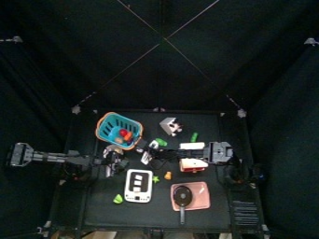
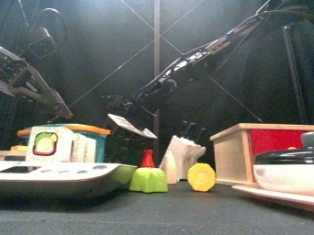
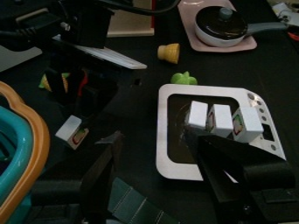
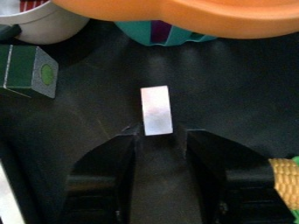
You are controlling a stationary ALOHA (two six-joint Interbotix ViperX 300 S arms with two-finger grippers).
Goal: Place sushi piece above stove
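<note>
The sushi piece [image 4: 156, 109], a small white box, is between the jaws of my right gripper [image 4: 156, 134], which is open. The piece [image 2: 132, 127] rests on the table. In the left wrist view the piece [image 3: 73, 133] lies beside the stove [image 3: 173, 162]. The stove [image 1: 137, 193] is white with black marks, and three more sushi pieces stand on it. My left gripper [image 3: 163, 188] is open and empty, hovering by the stove's far left corner.
A teal basket with an orange rim [image 1: 118, 128] stands behind the stove. A pink tray [image 1: 200, 203] with a pot is to the stove's right, with a red box [image 1: 193, 165] behind it. Small toy foods [image 2: 149, 176] lie in front.
</note>
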